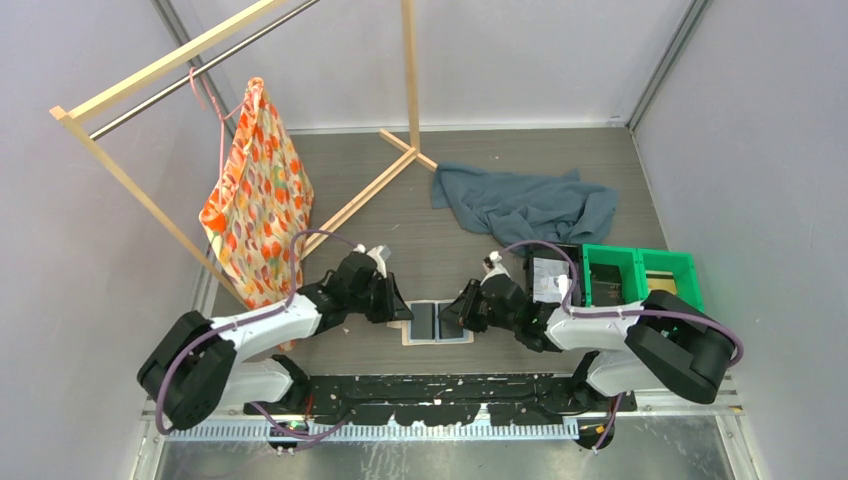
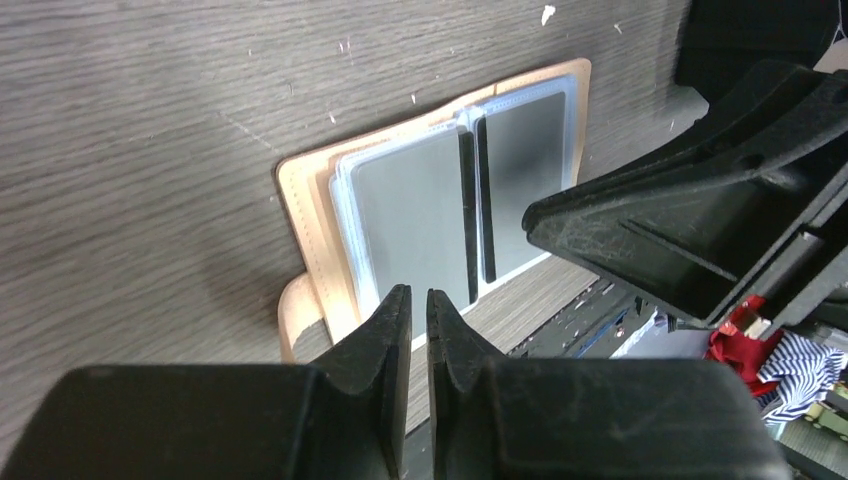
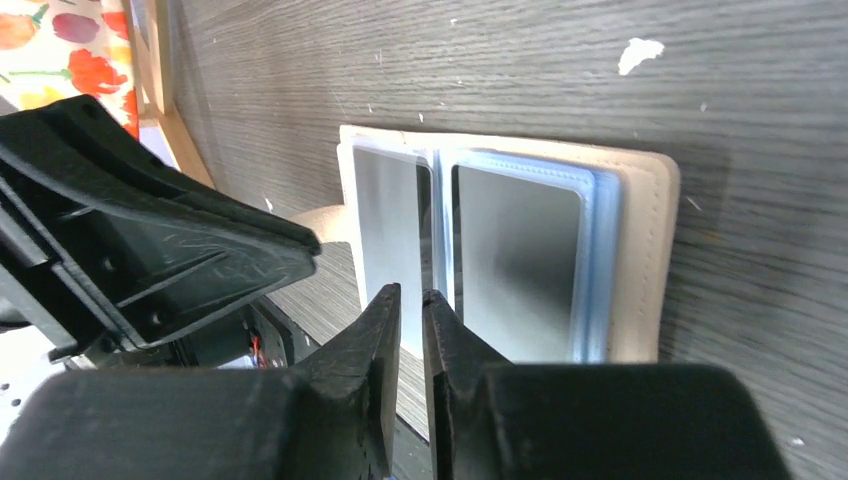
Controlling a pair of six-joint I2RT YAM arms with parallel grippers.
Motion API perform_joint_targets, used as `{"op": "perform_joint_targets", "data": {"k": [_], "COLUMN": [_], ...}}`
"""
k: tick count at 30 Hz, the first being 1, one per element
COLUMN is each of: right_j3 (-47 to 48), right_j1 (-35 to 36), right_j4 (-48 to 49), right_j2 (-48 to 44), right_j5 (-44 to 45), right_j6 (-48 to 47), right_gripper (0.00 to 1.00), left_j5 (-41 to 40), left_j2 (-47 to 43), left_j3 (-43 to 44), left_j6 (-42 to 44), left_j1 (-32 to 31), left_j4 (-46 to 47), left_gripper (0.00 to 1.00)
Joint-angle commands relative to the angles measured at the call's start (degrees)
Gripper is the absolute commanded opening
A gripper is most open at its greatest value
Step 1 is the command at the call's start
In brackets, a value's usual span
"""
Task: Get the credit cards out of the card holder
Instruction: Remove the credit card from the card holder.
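Observation:
The tan card holder (image 1: 408,336) lies open and flat on the table between my two arms. In the left wrist view the card holder (image 2: 305,210) shows two dark grey credit cards (image 2: 410,220) side by side in its pale blue pockets, and its tab pokes out at the left side. My left gripper (image 2: 420,295) hovers over the holder's left edge, jaws a narrow slit apart, nothing between them. My right gripper (image 3: 412,293) stands the same way by the credit cards (image 3: 520,250), over the holder's (image 3: 650,250) middle fold. Both grippers (image 1: 398,310) (image 1: 452,318) nearly meet above it.
A black tray (image 1: 550,275) and a green bin (image 1: 640,275) stand right of the holder. A grey-blue cloth (image 1: 525,205) lies behind. A floral bag (image 1: 255,200) hangs from a wooden rack (image 1: 360,200) at the left.

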Motion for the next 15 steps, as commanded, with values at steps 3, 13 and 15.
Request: {"op": "perform_joint_targets", "data": {"k": [3, 13, 15], "right_j3": [2.3, 2.4, 2.5], "right_j1": [-0.7, -2.4, -2.5], "right_j4": [2.5, 1.9, 1.8], "right_j2": [2.3, 3.7, 3.6], "right_j5": [-0.1, -3.0, -3.2], "right_j6": [-0.5, -0.9, -1.1], "right_gripper": [0.22, 0.33, 0.33], "left_j5": [1.4, -2.4, -3.3], "left_j2": [4.7, 7.5, 7.3], "left_j3": [1.0, 1.4, 0.7], "left_j6": [-2.0, 0.0, -0.3], "left_j1": [-0.3, 0.2, 0.2], "left_j4": [9.1, 6.4, 7.1], "left_gripper": [0.12, 0.09, 0.09]}}
